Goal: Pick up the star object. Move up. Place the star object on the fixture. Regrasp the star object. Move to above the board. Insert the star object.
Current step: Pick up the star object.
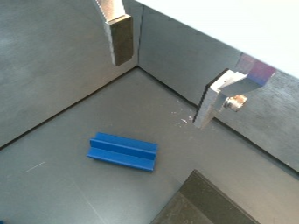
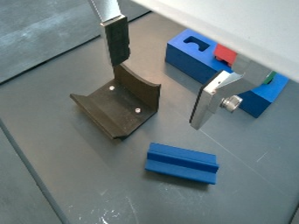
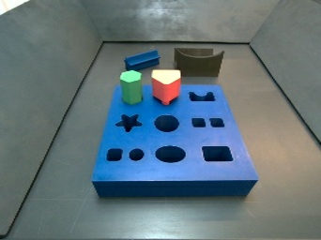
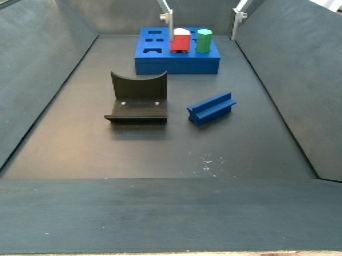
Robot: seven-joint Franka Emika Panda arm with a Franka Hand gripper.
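Hanging above the desk, our fingers stand wide apart with nothing between them. In both wrist views we see the two flat silver plates: one finger carries its dark pad, and the opposite finger shows a small round fitting at its side. In a side view only the finger tips show at the frame's upper edge, over the far end of the floor.

We find the star object lying flat on its side on the desk, below our open fingers and clear of both of them; nothing touches it. In a wrist view it appears as a short dark-blue ridged bar. In a side view the star object lies just beside the fixture, apart from it.

We see the fixture standing under the padded finger, its curved notch facing up and empty. Beyond the other finger lies the board, with a green peg and a red peg standing upright in it. The board's star hole is empty, and the board sits well apart from the star object.
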